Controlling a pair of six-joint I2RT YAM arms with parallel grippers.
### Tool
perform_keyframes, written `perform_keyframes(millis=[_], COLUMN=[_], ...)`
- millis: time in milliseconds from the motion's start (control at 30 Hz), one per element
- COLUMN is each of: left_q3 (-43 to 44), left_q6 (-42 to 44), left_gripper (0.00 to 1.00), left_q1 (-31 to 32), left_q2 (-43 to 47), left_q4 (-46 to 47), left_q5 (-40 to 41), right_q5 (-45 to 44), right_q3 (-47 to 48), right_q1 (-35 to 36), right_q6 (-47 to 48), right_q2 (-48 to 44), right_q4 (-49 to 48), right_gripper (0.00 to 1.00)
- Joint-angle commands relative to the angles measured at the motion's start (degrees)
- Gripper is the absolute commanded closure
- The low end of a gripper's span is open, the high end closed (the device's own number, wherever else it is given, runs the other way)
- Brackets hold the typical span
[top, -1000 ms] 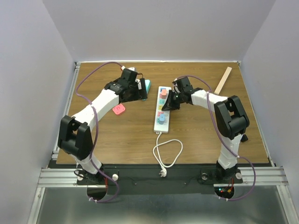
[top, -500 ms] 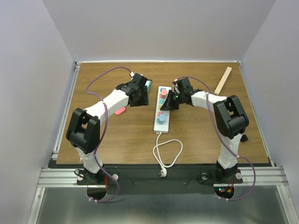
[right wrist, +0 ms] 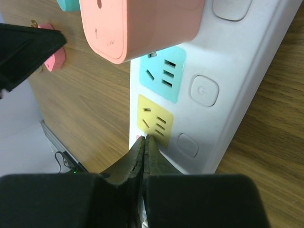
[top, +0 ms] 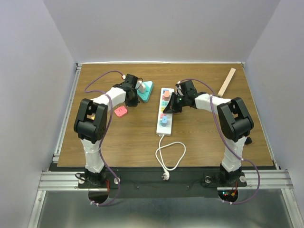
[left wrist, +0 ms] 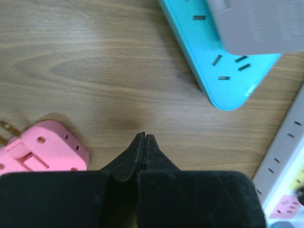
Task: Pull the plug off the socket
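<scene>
A white power strip [top: 163, 113] lies at the table's middle with a salmon plug [right wrist: 137, 23] seated in its far end. My right gripper [right wrist: 146, 138] is shut and empty, its tips resting by the strip's yellow outlet [right wrist: 154, 118]. A teal triangular socket [left wrist: 223, 61] left of the strip carries a grey plug [left wrist: 259, 23]. A loose pink plug [left wrist: 42, 149] lies prongs-out on the wood. My left gripper [left wrist: 144, 137] hovers over bare wood between the pink plug and the teal socket, shut on nothing.
The strip's white cord [top: 167, 159] loops toward the near edge. A wooden stick [top: 226, 81] lies at the back right. Both arms [top: 90, 124] reach in from the near edge toward the strip.
My left gripper has gone from open to shut and drawn back off the teal socket, uncovering it. The left elbow swung in. The right arm has not moved.
</scene>
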State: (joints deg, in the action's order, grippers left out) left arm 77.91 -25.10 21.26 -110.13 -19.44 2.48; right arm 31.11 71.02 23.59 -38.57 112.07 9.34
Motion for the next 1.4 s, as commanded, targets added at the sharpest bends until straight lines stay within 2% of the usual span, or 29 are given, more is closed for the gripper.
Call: perform_keyframes(millis=[0, 300, 833, 967, 1033, 1067, 1100, 1133, 1167, 1200, 1233, 1367], left_q3=[1.29, -6.62, -24.82, -23.69, -20.28, -18.69, -15.10, -15.07, -11.24, -9.55, -7.88, -1.80], left_q6=[0.41, -0.21, -3.20, -3.11, -2.58, -2.93, -3.20, -3.72, -4.16, -4.51, -5.56, -7.94], left_gripper=[1.00, 1.00, 1.00, 1.00, 1.00, 0.97, 0.84, 0.80, 0.72, 0.71, 0.65, 0.52], left_q1=[-1.48, -7.45, -17.38, -17.57, -15.03, -13.54, -10.56, -10.53, -6.88, -5.10, -3.08, 7.62], left_q2=[-2.02, 0.26, 15.02, 19.50, 22.67, 23.46, 24.16, 24.00, 23.73, 23.29, 21.99, 18.11], left_q4=[-0.77, 0.20, -3.23, -3.58, -4.11, -5.33, -5.95, -6.57, -7.97, -8.50, -9.12, -9.30], left_q5=[0.32, 2.88, 4.81, 2.98, 1.48, 1.39, 0.86, 0.77, 0.60, 0.25, -0.71, -2.22], right_q5=[0.00, 0.44, 1.76, 2.55, 2.64, 2.38, 1.85, 1.85, 1.06, 0.71, 0.53, -2.28], right_q3=[-0.89, -1.41, -2.12, -2.12, -1.94, -1.86, -1.94, -1.94, -2.03, -2.03, -2.29, -3.26], right_q1=[-0.22, -0.22, -0.22, -0.22, -0.22, -0.30, -0.30, -0.30, -0.30, -0.30, -0.22, -0.30], right_q6=[1.21, 1.56, 2.44, 2.53, 2.27, 2.18, 1.92, 1.92, 1.66, 1.48, 1.30, -0.28], right_q2=[-1.86, -1.24, -0.45, 0.25, 0.69, 0.95, 1.13, 1.39, 1.83, 2.10, 2.19, 2.45], right_q4=[-1.00, -1.00, -0.99, -0.91, -0.99, -0.99, -0.99, -0.99, -0.82, -0.82, -0.91, -0.73], right_gripper=[1.00, 1.00, 1.00, 1.00, 1.00, 1.00, 1.00, 0.99, 1.00, 1.00, 1.00, 1.00])
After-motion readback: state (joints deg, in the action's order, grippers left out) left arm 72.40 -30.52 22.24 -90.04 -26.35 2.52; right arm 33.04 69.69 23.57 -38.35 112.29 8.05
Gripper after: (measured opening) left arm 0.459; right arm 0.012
